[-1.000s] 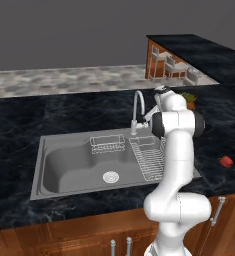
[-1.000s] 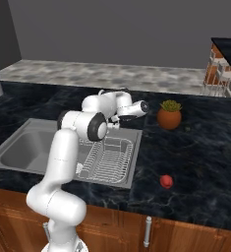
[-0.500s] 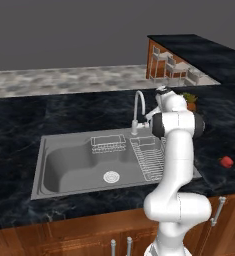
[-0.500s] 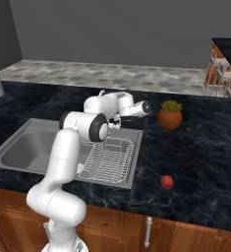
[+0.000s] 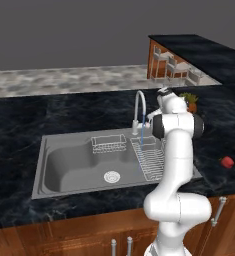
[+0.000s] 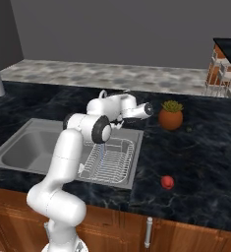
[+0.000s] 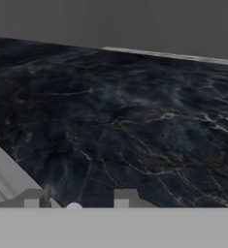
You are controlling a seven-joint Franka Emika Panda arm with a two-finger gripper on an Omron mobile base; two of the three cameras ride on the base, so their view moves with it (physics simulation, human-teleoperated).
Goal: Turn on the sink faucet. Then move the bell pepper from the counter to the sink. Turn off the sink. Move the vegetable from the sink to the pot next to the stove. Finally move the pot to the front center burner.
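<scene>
Hovering just behind the faucet (image 5: 139,111), the gripper (image 6: 147,109) has its jaws spread open with nothing between them; the hand view shows its two tips over bare dark counter (image 7: 135,121) with the pale sink rim at the lower left. From the faucet's spout a thin blue stream of water (image 5: 141,150) falls onto the dish rack (image 6: 109,160) that sits in the right part of the sink (image 5: 69,165), so the first step, turning the water on, looks done. The bell pepper (image 6: 167,182) lies untouched on the counter well to the right of the faucet, near the front edge, with a potted plant (image 6: 171,114) further back on that same side. Everything after the first step seems to remain: carrying the pepper into the sink, shutting off the water, moving the vegetable to the pot, and setting the pot on the front centre burner. Neither pot nor stove can be placed from these views.
</scene>
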